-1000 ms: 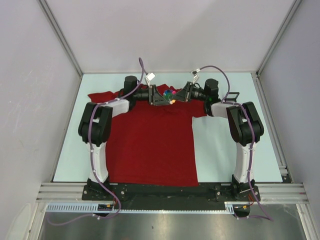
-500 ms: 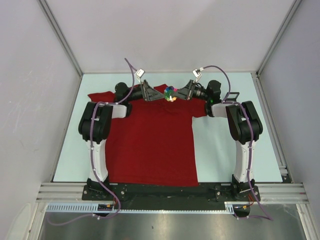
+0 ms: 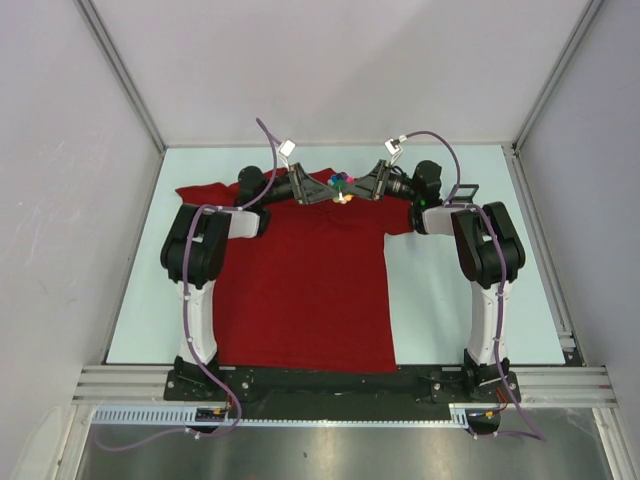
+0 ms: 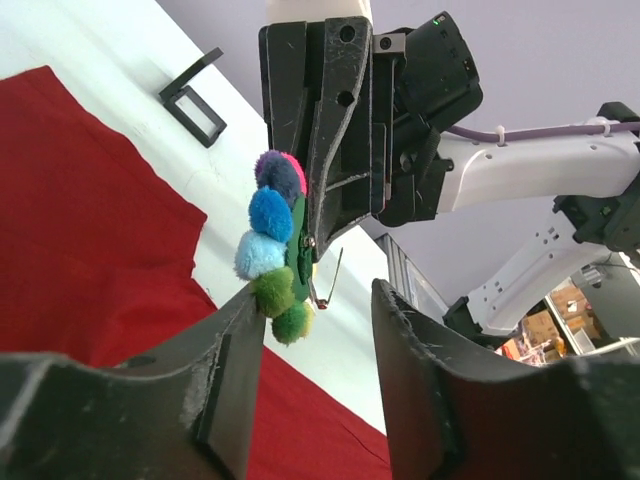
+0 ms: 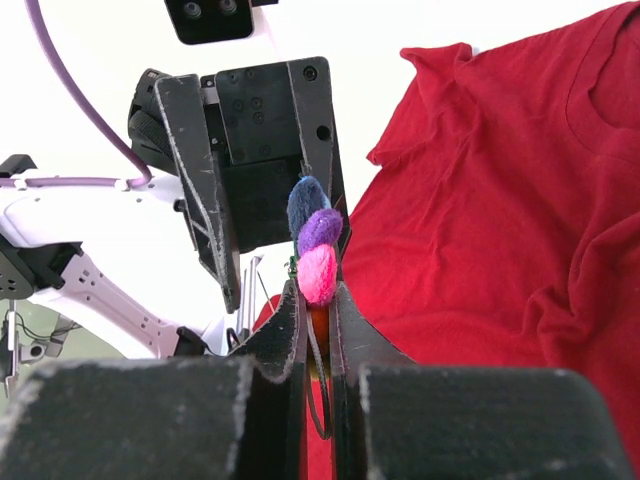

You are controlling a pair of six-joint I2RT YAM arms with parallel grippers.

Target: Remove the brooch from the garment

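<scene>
Item: bench scene, three views. Top external view: the garment [image 3: 300, 285] lay spread flat on the pale table [image 3: 450, 300], neck towards the far edge. Both arms reached to the collar end, tips facing each other. The left gripper [image 3: 320, 190] and the right gripper [image 3: 360, 187] were close together, with the brooch [image 3: 342, 184] between them, at the tip of the right one. Jaw states were too small to read here. Left wrist view: the left gripper [image 4: 315, 335] had its jaws apart with a clear gap. Just beyond that gap, the brooch [image 4: 274, 250] hung upright. Its lowest green bead was at the tip of the left-hand finger [image 4: 225, 370], and a thin wire pin showed at its back. The right gripper [image 4: 320, 215] came down from above, pinching the brooch at its backing. The garment [image 4: 80, 240] lay below and beyond, apart from the brooch. Right wrist view: the right gripper [image 5: 315, 305] was clamped tight on the brooch [image 5: 318, 255], whose pink, purple and blue beads stood up out of the fingertips. The left gripper [image 5: 265, 190] faced it directly ahead, jaws parted. The garment [image 5: 480, 200] was to the right of the fingers, lower down, not touching the brooch.
</scene>
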